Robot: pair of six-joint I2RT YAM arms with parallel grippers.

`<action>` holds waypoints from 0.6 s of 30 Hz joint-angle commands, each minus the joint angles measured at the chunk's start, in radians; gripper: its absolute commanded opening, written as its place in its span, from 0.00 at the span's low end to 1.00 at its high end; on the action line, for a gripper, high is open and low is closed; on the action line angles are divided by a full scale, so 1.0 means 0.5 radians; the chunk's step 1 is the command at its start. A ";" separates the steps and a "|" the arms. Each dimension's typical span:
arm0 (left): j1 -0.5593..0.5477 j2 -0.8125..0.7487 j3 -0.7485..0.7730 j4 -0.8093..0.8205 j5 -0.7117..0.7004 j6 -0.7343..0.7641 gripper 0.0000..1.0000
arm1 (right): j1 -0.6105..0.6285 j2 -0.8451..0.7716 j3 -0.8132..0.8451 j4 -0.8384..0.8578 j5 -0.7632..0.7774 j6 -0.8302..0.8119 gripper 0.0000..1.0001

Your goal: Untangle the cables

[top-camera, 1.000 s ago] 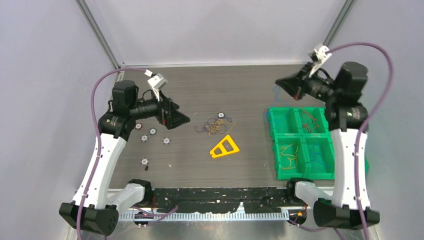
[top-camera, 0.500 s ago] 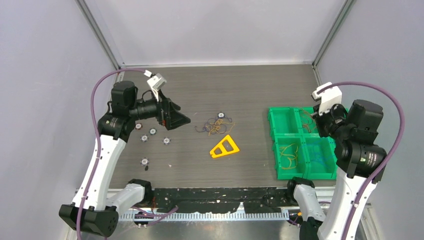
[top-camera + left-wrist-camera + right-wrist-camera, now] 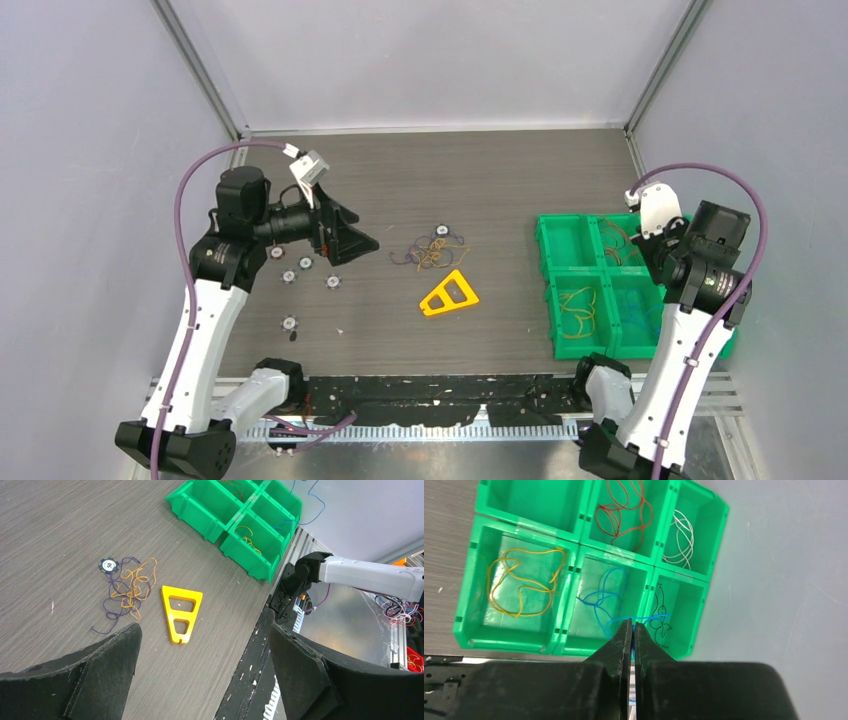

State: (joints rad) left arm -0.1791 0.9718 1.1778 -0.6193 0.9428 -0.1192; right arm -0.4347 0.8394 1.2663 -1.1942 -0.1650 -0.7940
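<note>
A tangle of thin purple and orange cables (image 3: 432, 250) lies mid-table, also in the left wrist view (image 3: 127, 587), next to a small blue disc (image 3: 107, 565). My left gripper (image 3: 362, 241) is open and empty, hovering left of the tangle; its jaws stand wide apart in its wrist view (image 3: 204, 630). My right gripper (image 3: 632, 624) is shut on a blue cable (image 3: 599, 597) that hangs into the middle near compartment of the green bins (image 3: 574, 570). In the top view the right gripper (image 3: 655, 262) is above the bins (image 3: 546, 262).
A yellow plastic triangle (image 3: 449, 294) lies just in front of the tangle (image 3: 181, 611). The bins hold sorted yellow (image 3: 521, 582), red (image 3: 624, 512), white (image 3: 681, 537) and black (image 3: 659, 622) cables. Several small discs (image 3: 305, 264) lie under the left arm.
The right arm has swung from high at the back right down and nearer, over the green bins. The left arm has barely moved.
</note>
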 commanded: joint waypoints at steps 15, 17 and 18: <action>-0.001 0.065 0.082 0.046 0.021 -0.047 1.00 | -0.437 0.251 -0.237 0.332 -1.014 -0.222 0.05; -0.001 0.059 0.076 0.047 0.018 -0.044 0.99 | -0.437 0.285 -0.261 0.409 -1.073 -0.231 0.05; -0.001 0.059 0.080 0.040 0.016 -0.040 0.99 | -0.438 0.315 -0.274 0.417 -1.081 -0.275 0.06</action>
State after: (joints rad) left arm -0.1791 1.0134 1.1946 -0.6216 0.9428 -0.1333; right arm -0.6495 0.9749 1.1450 -1.0843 -0.5838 -0.9066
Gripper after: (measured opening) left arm 0.994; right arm 0.070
